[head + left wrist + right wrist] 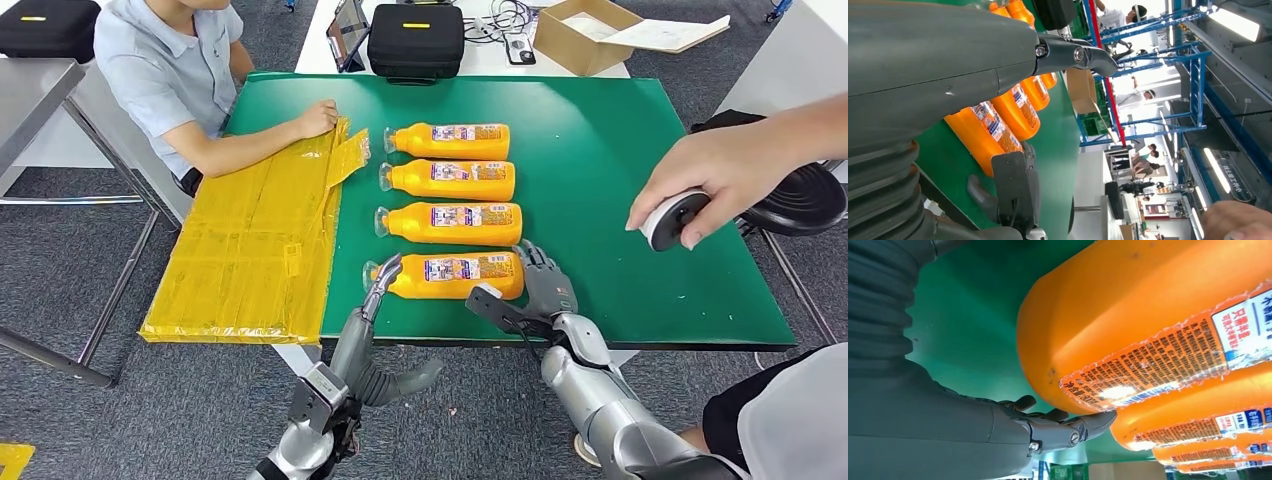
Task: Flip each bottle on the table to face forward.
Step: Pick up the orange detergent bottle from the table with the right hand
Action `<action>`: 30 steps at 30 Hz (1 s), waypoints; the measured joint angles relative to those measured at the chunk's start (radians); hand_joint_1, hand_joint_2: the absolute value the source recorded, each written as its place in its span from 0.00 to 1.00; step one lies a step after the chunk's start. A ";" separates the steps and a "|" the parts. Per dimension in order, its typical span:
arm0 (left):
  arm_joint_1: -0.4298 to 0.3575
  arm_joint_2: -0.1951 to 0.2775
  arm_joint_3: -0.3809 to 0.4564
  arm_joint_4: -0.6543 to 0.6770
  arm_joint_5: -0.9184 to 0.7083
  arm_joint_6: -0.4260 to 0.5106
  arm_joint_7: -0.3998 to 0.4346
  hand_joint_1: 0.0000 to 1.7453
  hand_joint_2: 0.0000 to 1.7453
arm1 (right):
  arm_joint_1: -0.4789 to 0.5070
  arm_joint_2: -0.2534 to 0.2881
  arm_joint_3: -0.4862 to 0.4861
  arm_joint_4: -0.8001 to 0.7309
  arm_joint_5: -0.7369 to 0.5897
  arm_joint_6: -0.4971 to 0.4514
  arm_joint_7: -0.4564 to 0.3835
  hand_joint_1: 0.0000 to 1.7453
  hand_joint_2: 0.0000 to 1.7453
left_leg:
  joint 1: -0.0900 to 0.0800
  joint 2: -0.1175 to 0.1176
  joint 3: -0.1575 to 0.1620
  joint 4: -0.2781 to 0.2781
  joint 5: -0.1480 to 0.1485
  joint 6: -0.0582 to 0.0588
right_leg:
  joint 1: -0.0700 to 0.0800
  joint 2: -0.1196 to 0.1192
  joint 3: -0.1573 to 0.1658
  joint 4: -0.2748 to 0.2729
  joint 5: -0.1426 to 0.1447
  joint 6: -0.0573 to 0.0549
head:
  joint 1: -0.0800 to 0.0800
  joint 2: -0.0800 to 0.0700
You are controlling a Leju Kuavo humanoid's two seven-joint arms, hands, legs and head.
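Several orange bottles lie in a row on the green table [600, 150], caps to the left and printed labels up. The nearest bottle [455, 275] lies between my hands. My left hand [378, 290] points its fingers up, well above that bottle's cap end, thumb spread away, holding nothing. My right hand [540, 285] stands at the bottle's base end, fingers against or just beside it and thumb apart in front. The right wrist view shows the fingertips [1098, 421] at the rounded base of this bottle [1148, 315]. The left wrist view has the bottles [985, 130] beyond my left hand [948, 75].
A crumpled yellow sheet [260, 230] covers the table's left part, with a seated person's hand [318, 118] on it. At the right, another person's hand [715, 175] holds a round white and black device over the table. A black case [415, 40] and cardboard box [585, 35] stand behind.
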 joint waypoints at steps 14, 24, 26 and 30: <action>-0.027 -0.014 0.000 0.008 0.005 -0.005 -0.005 0.00 1.00 | -0.032 0.010 0.043 0.022 0.057 0.019 0.004 0.00 1.00 | 0.000 0.000 0.000 0.000 0.000 0.000 | 0.000 0.000 0.000 0.000 0.000 0.000 | 0.000 0.000; -0.035 -0.021 0.000 0.008 0.013 0.007 -0.023 0.00 1.00 | -0.045 0.028 0.055 0.035 0.031 0.059 -0.007 0.00 1.00 | 0.000 0.000 0.000 0.000 0.000 0.000 | 0.000 0.000 0.000 0.000 0.000 0.000 | 0.000 0.000; -0.038 -0.023 0.001 0.006 0.016 0.015 -0.030 0.00 1.00 | -0.049 0.029 0.054 0.038 0.016 0.081 -0.008 0.00 1.00 | 0.000 0.000 0.000 0.000 0.000 0.000 | 0.000 0.000 0.000 0.000 0.000 0.000 | 0.000 0.000; -0.044 -0.023 0.004 -0.003 0.016 0.024 -0.032 0.00 1.00 | -0.058 0.029 0.054 0.047 0.009 0.121 0.012 0.00 1.00 | 0.000 0.000 0.000 0.000 0.000 0.000 | 0.000 0.000 0.000 0.000 0.000 0.000 | 0.000 0.000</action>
